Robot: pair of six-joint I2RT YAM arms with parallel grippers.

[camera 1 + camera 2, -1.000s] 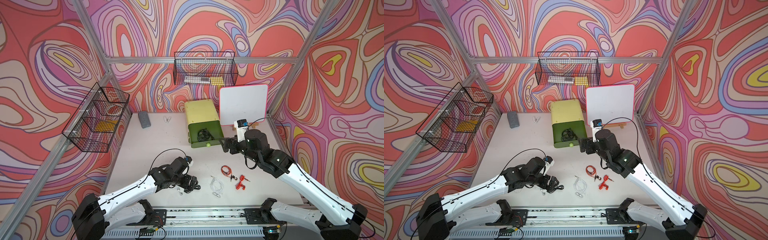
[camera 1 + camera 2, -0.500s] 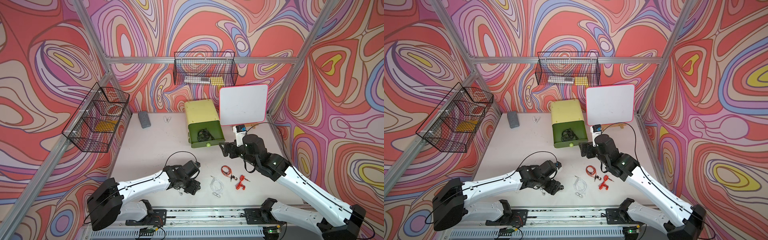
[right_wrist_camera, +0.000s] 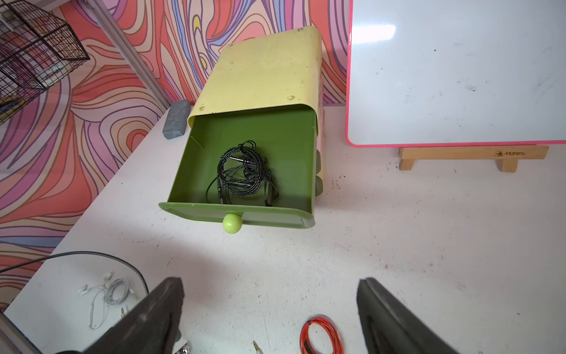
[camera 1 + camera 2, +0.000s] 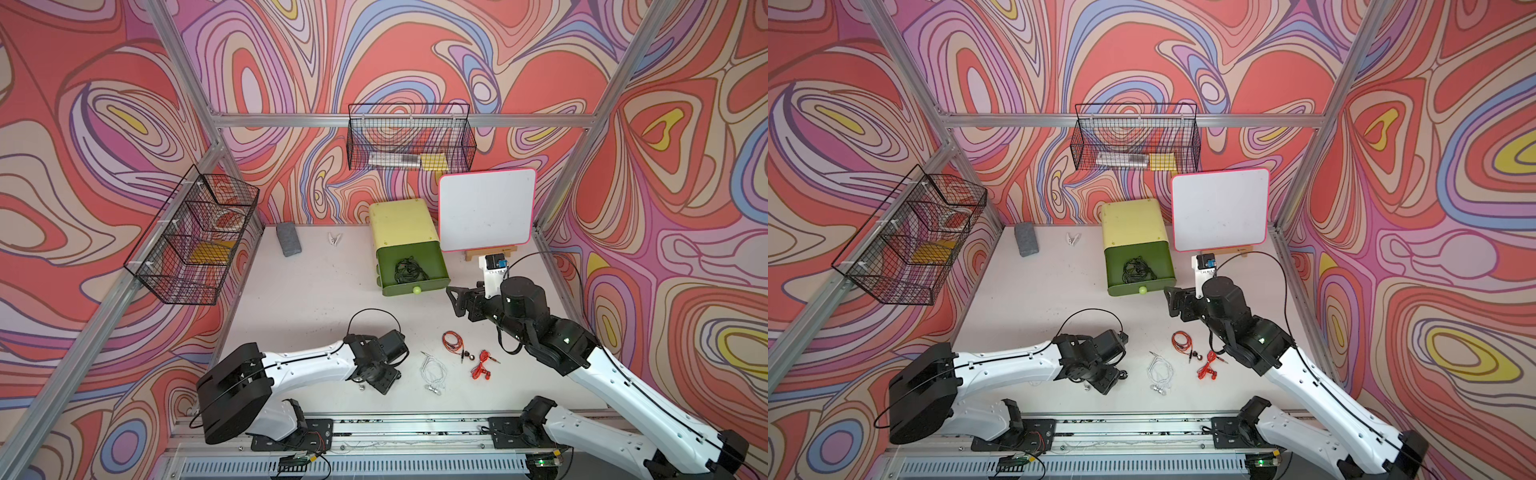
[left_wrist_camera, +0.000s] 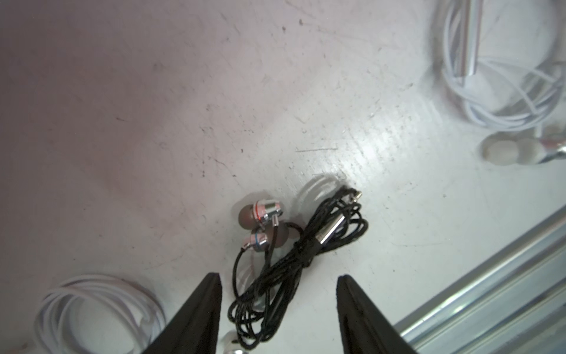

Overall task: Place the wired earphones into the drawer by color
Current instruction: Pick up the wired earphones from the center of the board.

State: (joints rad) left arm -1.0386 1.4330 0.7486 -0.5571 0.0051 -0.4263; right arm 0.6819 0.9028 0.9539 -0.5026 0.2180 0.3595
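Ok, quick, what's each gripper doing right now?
Left gripper: open, straddling the black earphones, not gripping.
Right gripper: open, empty.

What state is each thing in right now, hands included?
left hand: open, straddling the loose black earphones.
loose black earphones: coiled on the table, not pinched.
right hand: open, empty, facing the green drawer.
green drawer: pulled open.
stowed black earphones: lying inside the drawer.
white earphones: on the table.
red earphones: on the table.
orange-red earphones: coiled on the table.
whiteboard: upright on its stand.
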